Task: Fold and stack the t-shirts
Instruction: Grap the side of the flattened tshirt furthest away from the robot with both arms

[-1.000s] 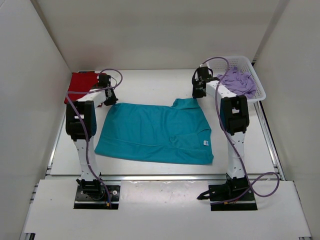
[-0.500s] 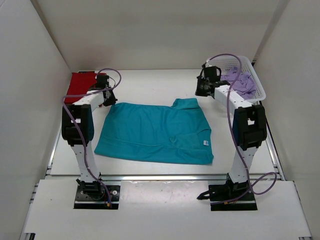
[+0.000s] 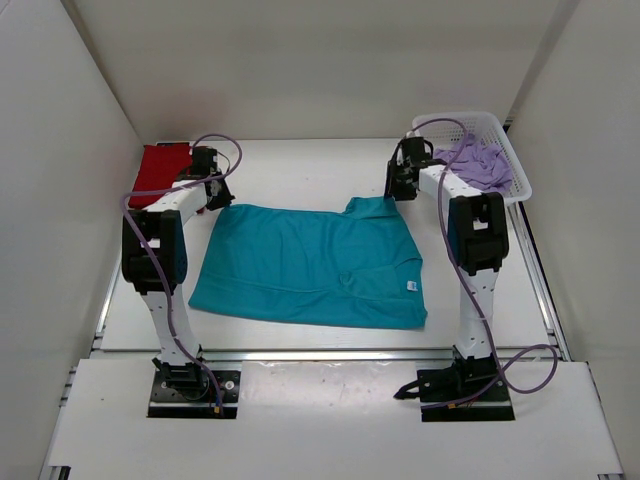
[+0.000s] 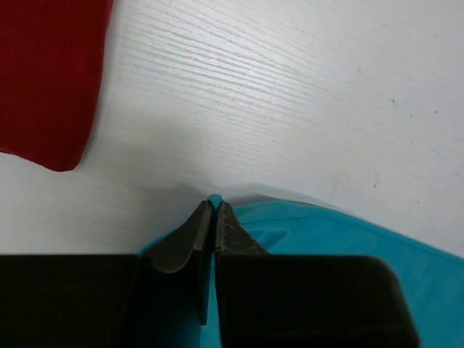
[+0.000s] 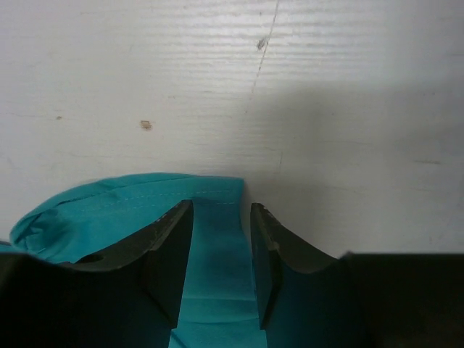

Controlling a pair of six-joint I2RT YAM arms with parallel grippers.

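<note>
The teal-blue t-shirt (image 3: 310, 265) lies spread flat mid-table, its small white tag (image 3: 411, 286) near the right front. My left gripper (image 3: 218, 198) is at its far left corner and, in the left wrist view, is shut (image 4: 214, 206) on a pinch of teal cloth (image 4: 326, 232). My right gripper (image 3: 398, 190) is at the far right sleeve; its jaws stand open (image 5: 221, 209) with the sleeve's edge (image 5: 217, 254) between them. The red t-shirt (image 3: 160, 170) lies folded at the far left and also shows in the left wrist view (image 4: 43, 72). The lavender t-shirt (image 3: 480, 162) is bunched in the basket.
A white lattice basket (image 3: 515, 170) stands at the far right corner, beside my right arm. White walls enclose the table on the left, back and right. Purple cables loop over both wrists.
My right arm swung its elbow out to the right and came back, and its gripper now sits low over the teal sleeve. My left gripper has stayed at the shirt's corner.
</note>
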